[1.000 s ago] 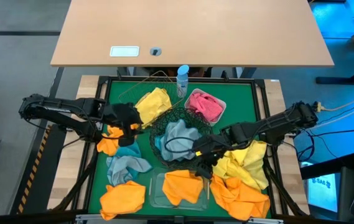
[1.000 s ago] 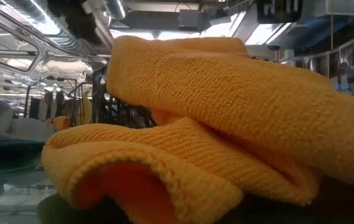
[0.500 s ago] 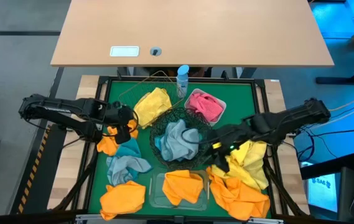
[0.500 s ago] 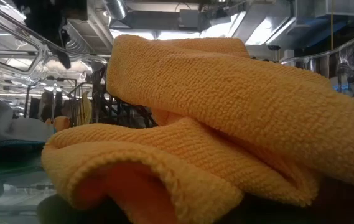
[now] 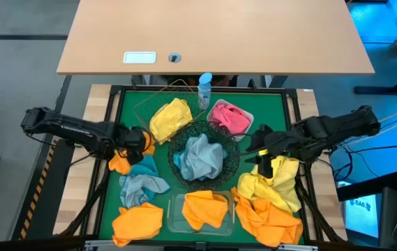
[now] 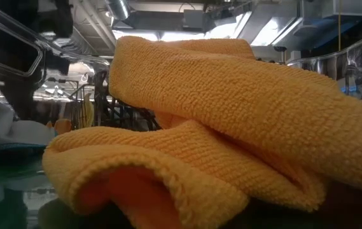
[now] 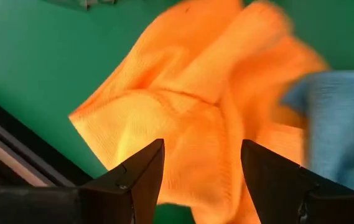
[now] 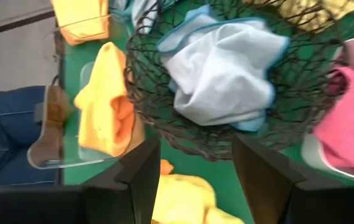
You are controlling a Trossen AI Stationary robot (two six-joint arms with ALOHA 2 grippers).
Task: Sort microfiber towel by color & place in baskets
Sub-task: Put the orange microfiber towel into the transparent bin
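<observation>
The left tool (image 5: pixel 141 141) hangs just left of the round black wire bowl (image 5: pixel 230 159), jaws half open and empty, right over an orange towel (image 7: pixel 183 118) that lies half tucked against a teal cloth (image 7: pixel 338 118). There's the risk: close here and it may pinch the teal edge along with the orange, dragging two colours toward one basket, or catch only a loose fold that slips out on the lift. The right tool (image 5: pixel 261 145) hovers just right of the bowl, fingers parted and holding nothing, above the yellow towels (image 5: pixel 276 180). Inside the bowl sits a grey-blue towel (image 8: pixel 220 68); beyond it a pink towel (image 5: pixel 229 118) fills the white tray (image 5: pixel 248 116), and a yellow towel (image 5: pixel 170 118) lies in the thin copper basket (image 5: pixel 142 106). On the near side of the bowl an orange cloth (image 5: pixel 205 208) rests in the clear plastic tub (image 5: pixel 173 216), with more orange heaps (image 5: pixel 139 222) either side of it. A blue-capped bottle (image 5: pixel 204 90) stands behind the bowl. To reach the tub, the left arm must pass over the grey-teal cloth (image 5: pixel 141 185) lying between, and a trailing corner could snag it.
</observation>
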